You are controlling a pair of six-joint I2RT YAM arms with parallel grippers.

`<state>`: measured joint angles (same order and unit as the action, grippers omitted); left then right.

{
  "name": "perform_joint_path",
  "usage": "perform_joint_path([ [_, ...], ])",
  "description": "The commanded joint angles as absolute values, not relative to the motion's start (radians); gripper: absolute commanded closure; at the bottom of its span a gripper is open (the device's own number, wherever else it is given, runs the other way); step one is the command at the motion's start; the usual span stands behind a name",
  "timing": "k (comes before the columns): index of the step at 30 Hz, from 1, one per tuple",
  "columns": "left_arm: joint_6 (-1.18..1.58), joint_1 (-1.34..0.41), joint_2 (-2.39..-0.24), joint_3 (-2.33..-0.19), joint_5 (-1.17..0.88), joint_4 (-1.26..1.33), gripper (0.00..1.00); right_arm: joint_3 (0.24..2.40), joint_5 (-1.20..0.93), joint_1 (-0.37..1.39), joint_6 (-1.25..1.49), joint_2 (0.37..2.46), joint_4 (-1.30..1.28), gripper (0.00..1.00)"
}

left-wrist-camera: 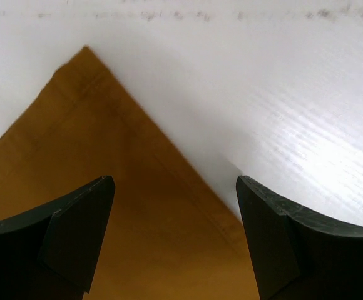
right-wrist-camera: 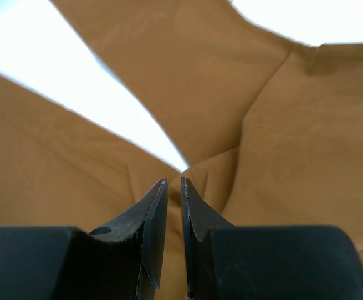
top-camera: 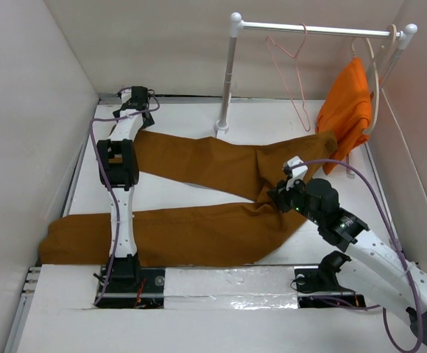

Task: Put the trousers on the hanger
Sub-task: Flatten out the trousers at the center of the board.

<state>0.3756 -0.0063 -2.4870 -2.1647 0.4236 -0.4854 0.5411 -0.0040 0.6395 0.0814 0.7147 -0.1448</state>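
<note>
The ochre-brown trousers (top-camera: 199,165) lie flat on the white table, both legs spread out to the left in a V. Their waist end sits by the rack at the right. A thin pink wire hanger (top-camera: 291,70) hangs on the rail, with nothing on it. My left gripper (top-camera: 135,101) is at the back left over the upper leg's end. In the left wrist view it (left-wrist-camera: 175,181) stands wide open above the hem corner (left-wrist-camera: 75,156). My right gripper (top-camera: 278,195) hovers at the crotch. In the right wrist view its (right-wrist-camera: 174,181) jaws are a narrow slit apart over the fabric (right-wrist-camera: 294,125).
A white rack with a rail (top-camera: 316,29) and post (top-camera: 228,81) stands at the back right. A bright orange garment (top-camera: 350,103) hangs there on a cream hanger (top-camera: 379,81). White walls close in on both sides. Bare table (left-wrist-camera: 263,94) shows beyond the hem.
</note>
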Motion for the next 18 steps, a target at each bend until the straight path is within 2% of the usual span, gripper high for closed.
perform_joint_path([
  [1,0.328,0.0,-2.526,-2.232,0.396,-0.56,0.22,0.526,-0.02,0.66,0.069,0.724,-0.063,0.8],
  [3,0.305,0.0,-2.537,-2.235,0.406,-0.564,0.36,0.532,-0.017,0.669,0.068,0.723,-0.066,0.8],
  [4,0.299,0.0,-2.533,-2.233,0.408,-0.561,0.36,0.535,-0.017,0.669,0.069,0.719,-0.069,0.8],
  [6,0.278,0.012,-2.519,-2.221,0.426,-0.56,0.61,0.54,-0.021,0.669,0.069,0.71,-0.071,0.8],
  [11,0.224,0.043,-2.51,-2.16,0.445,-0.575,0.73,0.589,-0.005,0.669,0.06,0.647,-0.124,0.8],
  [12,0.222,0.043,-2.499,-2.142,0.442,-0.571,0.85,0.594,0.008,0.669,0.058,0.634,-0.13,0.8],
  [14,0.219,0.061,-2.465,-2.094,0.423,-0.549,0.98,0.597,0.044,0.669,0.048,0.598,-0.129,0.8],
  [18,0.285,0.127,-2.405,-2.016,0.353,-0.548,1.0,0.604,0.13,0.669,0.06,0.589,-0.158,0.79],
])
